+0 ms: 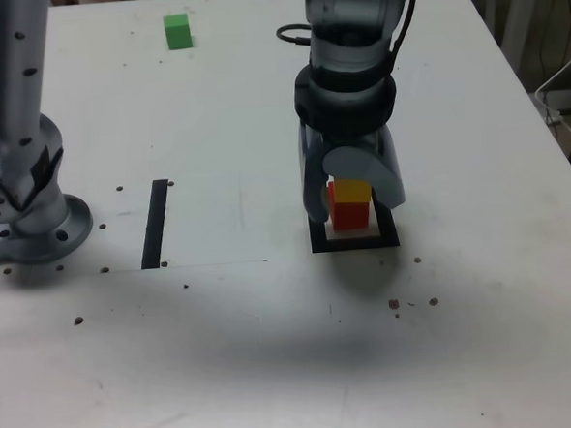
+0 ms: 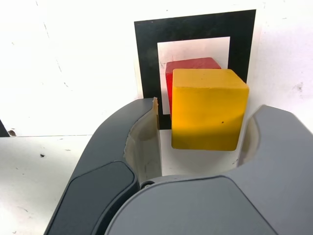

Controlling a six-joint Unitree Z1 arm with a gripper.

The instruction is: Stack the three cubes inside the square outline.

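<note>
Your grey claw (image 1: 354, 192) sits low over the thick black square outline (image 1: 317, 241) in the lower middle of the exterior view, and in the wrist view its jaws stand parted on either side of the small solid yellow cube (image 2: 209, 108), with a visible gap on both sides, so nothing is gripped. That yellow cube rests on the small solid red cube (image 2: 188, 66), and the red one sits on the white centre of the outline; the two are slightly offset from each other in the wrist view, but the yellow cube looks seated. Judging by this, two of the three cubes are stacked where they belong. What is left for you is the small solid green cube (image 1: 177, 31), which lies alone in the upper left of the exterior view, well apart from the outline, on the white tabletop (image 1: 274, 350). You would need to lift clear of the stack without brushing it, fetch the green cube, and set it on top of the yellow one.
</note>
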